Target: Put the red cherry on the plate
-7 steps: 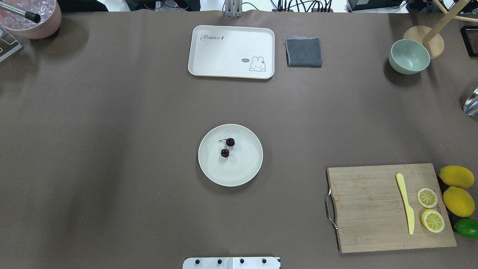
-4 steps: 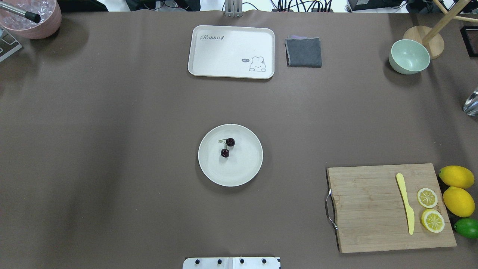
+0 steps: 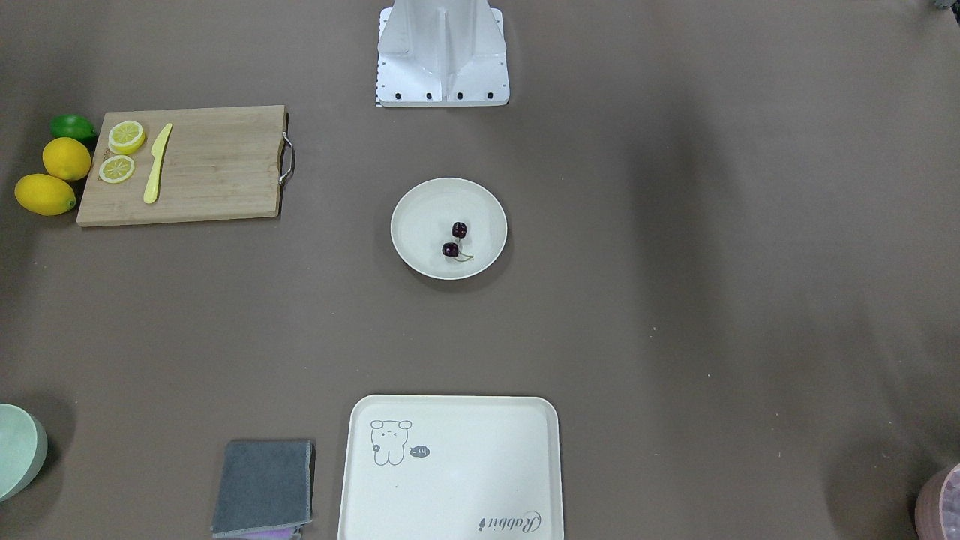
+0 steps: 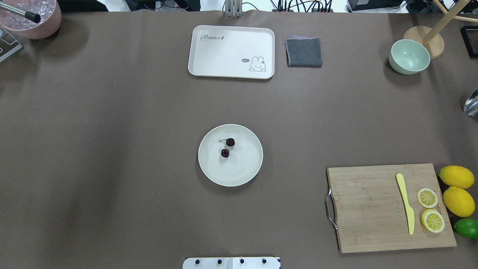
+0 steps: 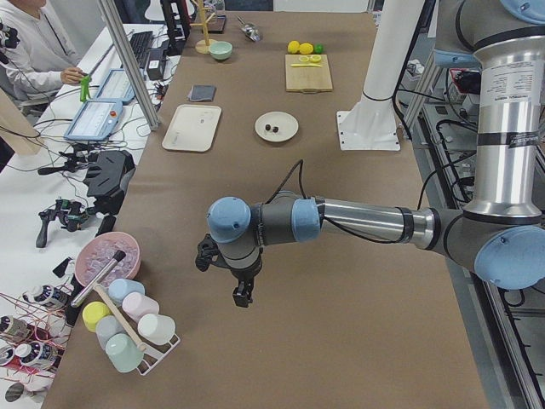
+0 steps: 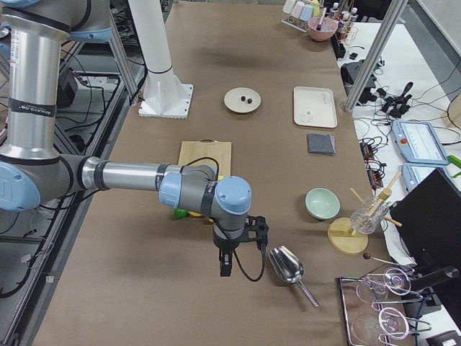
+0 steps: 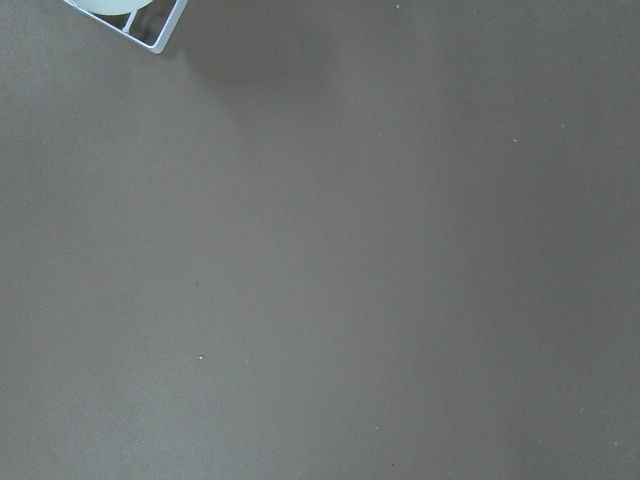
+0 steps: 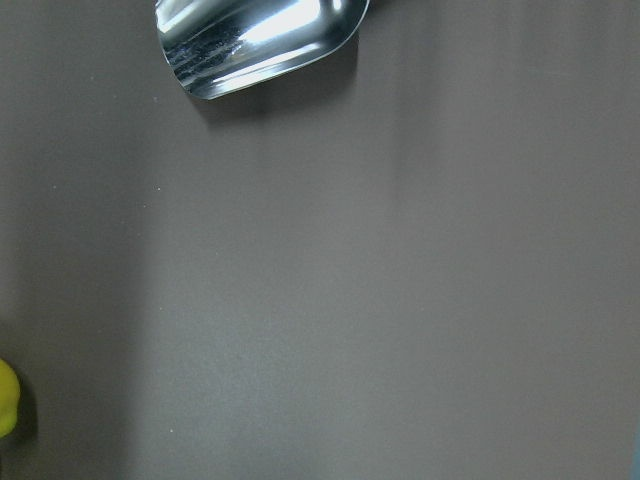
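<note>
The red cherry (image 4: 227,147), a pair of small dark fruits joined by thin stems, lies inside the round cream plate (image 4: 246,172) at the table's middle, also seen in the front-facing view as cherry (image 3: 454,240) on plate (image 3: 420,247). No gripper is near it. My left gripper (image 5: 242,294) hangs over bare table far toward the left end, and shows only in the exterior left view. My right gripper (image 6: 224,267) hangs near the right end beside a metal scoop (image 6: 287,265). I cannot tell whether either is open or shut.
A cream tray (image 4: 231,51), grey cloth (image 4: 304,52) and mint bowl (image 4: 409,56) sit at the far side. A cutting board (image 4: 373,209) with a yellow knife (image 4: 405,203), lemon slices, lemons (image 4: 456,176) and a lime stands at the right. A pink bowl (image 4: 33,18) is far left.
</note>
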Controlling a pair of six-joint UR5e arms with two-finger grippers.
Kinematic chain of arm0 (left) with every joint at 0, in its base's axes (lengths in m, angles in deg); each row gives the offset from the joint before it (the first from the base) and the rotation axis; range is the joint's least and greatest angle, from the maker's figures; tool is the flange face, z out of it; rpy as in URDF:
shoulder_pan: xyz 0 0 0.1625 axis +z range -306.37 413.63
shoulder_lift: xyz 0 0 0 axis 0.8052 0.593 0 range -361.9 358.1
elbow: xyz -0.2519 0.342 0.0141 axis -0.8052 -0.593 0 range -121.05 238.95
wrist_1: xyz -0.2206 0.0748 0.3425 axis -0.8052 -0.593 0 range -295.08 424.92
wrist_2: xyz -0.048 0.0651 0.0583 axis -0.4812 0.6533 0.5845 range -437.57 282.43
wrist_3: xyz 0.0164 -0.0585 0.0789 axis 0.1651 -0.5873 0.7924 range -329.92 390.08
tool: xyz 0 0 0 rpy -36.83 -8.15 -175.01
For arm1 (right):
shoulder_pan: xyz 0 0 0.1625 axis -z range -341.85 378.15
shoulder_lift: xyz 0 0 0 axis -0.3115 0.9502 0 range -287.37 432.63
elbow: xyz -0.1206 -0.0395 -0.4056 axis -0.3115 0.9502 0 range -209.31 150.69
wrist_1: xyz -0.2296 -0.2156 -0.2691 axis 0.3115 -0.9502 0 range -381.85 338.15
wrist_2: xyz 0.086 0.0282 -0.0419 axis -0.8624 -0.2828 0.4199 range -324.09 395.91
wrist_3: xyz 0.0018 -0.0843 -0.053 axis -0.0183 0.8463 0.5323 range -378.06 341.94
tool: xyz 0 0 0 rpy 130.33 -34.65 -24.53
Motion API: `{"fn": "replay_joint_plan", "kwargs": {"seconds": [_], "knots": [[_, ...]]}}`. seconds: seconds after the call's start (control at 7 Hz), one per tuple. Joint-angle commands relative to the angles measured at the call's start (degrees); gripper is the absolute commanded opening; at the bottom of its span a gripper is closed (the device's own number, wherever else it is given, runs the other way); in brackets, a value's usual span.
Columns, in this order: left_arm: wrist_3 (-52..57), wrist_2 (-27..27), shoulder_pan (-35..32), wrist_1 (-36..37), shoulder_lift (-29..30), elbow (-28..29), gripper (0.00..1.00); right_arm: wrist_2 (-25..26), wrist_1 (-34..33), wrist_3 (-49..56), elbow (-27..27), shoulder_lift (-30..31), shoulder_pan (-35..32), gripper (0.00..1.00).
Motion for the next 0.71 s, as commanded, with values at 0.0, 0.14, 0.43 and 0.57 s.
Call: {"fn": "replay_joint_plan", "kwargs": {"seconds": [0.0, 0.14, 0.43, 0.57], "knots": [[0.01, -0.02, 0.00, -0.05, 0.00, -0.22, 0.98, 0.58, 1.32, 0.21, 0.86, 0.43, -0.02, 1.00], [0.01, 0.06, -0.09, -0.05, 0.00, -0.39, 0.98, 1.02, 1.32, 0.56, 0.69, 2.00, -0.11, 1.00], [0.01, 0.07, -0.09, -0.05, 0.00, -0.13, 0.98, 1.11, 1.50, 0.30, 0.42, 2.02, -0.11, 1.00], [-0.08, 0.15, -0.09, -0.05, 0.00, 0.13, 0.98, 1.02, 1.50, 0.30, 0.42, 2.10, -0.11, 1.00]]}}
